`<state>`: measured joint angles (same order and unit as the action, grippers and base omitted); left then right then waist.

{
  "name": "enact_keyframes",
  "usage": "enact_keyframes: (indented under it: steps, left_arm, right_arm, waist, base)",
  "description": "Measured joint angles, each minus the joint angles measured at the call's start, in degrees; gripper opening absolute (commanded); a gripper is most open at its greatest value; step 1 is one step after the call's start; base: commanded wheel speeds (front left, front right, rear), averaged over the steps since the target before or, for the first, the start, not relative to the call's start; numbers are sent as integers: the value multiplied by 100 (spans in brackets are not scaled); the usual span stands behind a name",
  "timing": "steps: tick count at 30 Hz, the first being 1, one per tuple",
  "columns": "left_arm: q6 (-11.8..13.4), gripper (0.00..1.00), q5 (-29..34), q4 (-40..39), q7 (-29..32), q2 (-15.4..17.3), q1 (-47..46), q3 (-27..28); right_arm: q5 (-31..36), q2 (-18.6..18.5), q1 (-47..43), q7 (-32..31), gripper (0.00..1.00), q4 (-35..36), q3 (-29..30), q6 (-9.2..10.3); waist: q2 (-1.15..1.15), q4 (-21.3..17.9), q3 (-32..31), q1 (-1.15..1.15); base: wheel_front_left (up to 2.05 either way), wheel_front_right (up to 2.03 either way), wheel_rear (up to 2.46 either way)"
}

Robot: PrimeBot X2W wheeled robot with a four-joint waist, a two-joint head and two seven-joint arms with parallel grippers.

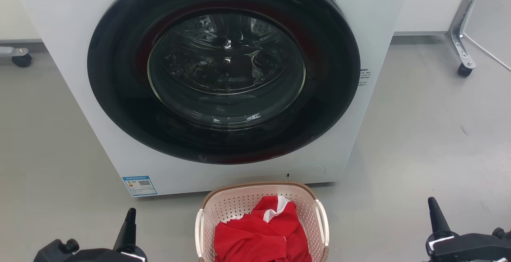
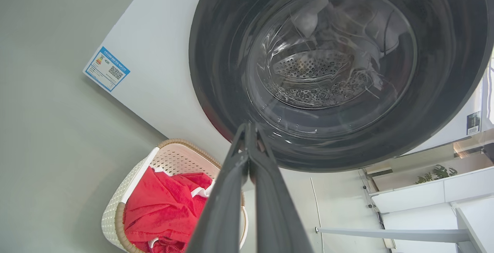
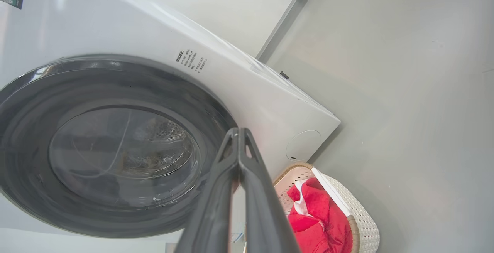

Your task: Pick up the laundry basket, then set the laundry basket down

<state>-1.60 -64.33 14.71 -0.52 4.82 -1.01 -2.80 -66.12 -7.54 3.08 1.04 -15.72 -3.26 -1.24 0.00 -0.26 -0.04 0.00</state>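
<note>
The cream laundry basket (image 1: 239, 204) with a brown woven-look rim and white side handles stands on the grey floor just in front of the washing machine, holding a red garment (image 1: 259, 234). It also shows at the lower left of the left wrist view as the basket (image 2: 115, 214) and at the lower right of the right wrist view as the basket (image 3: 362, 218). My left gripper (image 1: 130, 214) points up at the lower left, well left of the basket, shut and empty (image 2: 249, 127). My right gripper (image 1: 433, 204) points up at the lower right, far right of the basket, shut and empty (image 3: 237, 131).
A white front-loading washing machine (image 1: 80, 78) with a closed dark round door (image 1: 223, 70) stands directly behind the basket. Caster legs of frames stand at the far left (image 1: 20, 58) and far right (image 1: 463, 60). Open grey floor (image 1: 419, 142) lies on both sides.
</note>
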Motion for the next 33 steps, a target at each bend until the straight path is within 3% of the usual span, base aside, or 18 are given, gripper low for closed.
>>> enact_keyframes:
  steps: [33]
  left_arm:
    - [-494, 0, -2402, 190, 625, -198, -291, 715]
  right_arm:
    - [-2240, 444, 142, -662, 0, -121, 970, -492]
  waist:
    - [0, 23, 12, 0]
  base:
    - [0, 0, 0]
